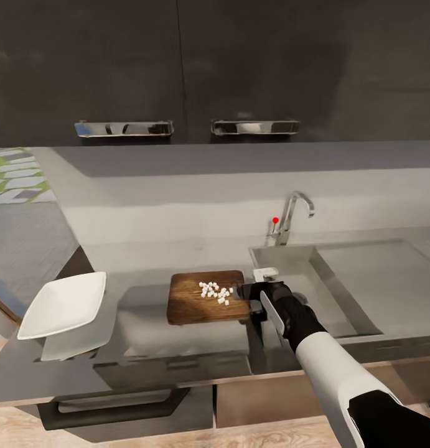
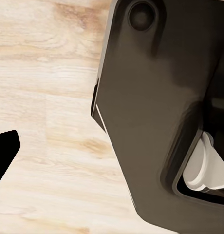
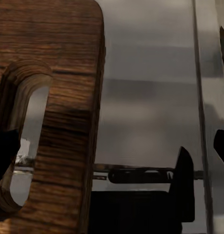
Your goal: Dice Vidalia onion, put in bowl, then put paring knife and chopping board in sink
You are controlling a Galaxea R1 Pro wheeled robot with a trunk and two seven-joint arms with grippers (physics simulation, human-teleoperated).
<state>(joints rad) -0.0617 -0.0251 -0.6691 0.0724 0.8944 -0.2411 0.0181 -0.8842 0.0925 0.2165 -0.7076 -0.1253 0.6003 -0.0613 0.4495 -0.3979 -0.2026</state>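
Dark upper cabinets (image 1: pixel 239 62) carry two chrome handles (image 1: pixel 124 129); pale wooden floor (image 2: pixel 48 97) below.

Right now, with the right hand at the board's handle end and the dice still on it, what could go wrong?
1. The diced onion lies loose on the chopping board; a tilt or jerk by the right hand could spill cubes onto the countertop.
2. The bowl sits well to the board's far side from the hand, so the carry is long.
3. The sink opens just beside the hand; cubes sliding that way are lost.
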